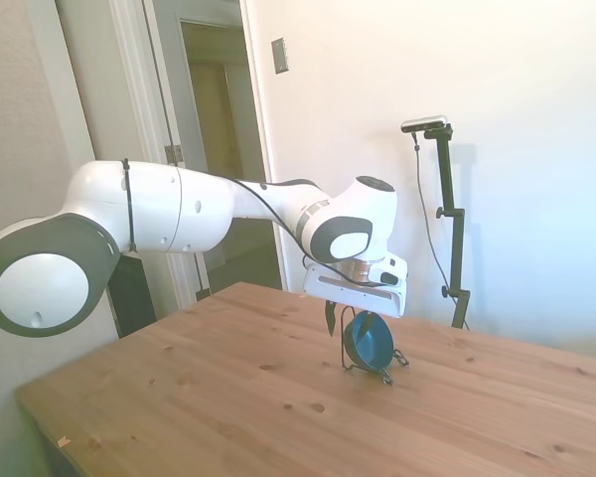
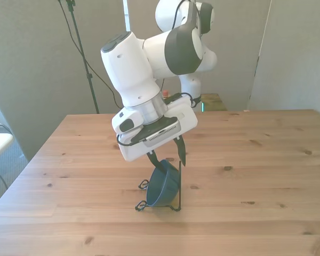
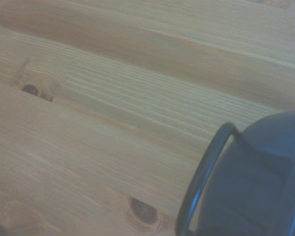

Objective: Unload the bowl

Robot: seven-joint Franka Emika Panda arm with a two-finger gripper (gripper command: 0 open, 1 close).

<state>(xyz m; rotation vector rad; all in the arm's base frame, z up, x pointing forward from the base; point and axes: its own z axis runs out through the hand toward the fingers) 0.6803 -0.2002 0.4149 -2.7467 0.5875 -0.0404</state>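
Note:
The dark-blue bowl stands on edge in a thin black wire stand near the middle of the wooden table. In the side view the bowl shows its brighter blue inside. My gripper hangs tilted just above the bowl's upper rim, open, with one dark finger on either side of the rim and neither clearly touching it. From the side, the gripper sits right over the stand. Close up in the wrist view, the bowl and the stand's wire fill one corner.
The stand's looped wire feet rest on the table toward the front view's left. A wall runs behind the table's far edge and an open doorway lies behind the arm in the side view.

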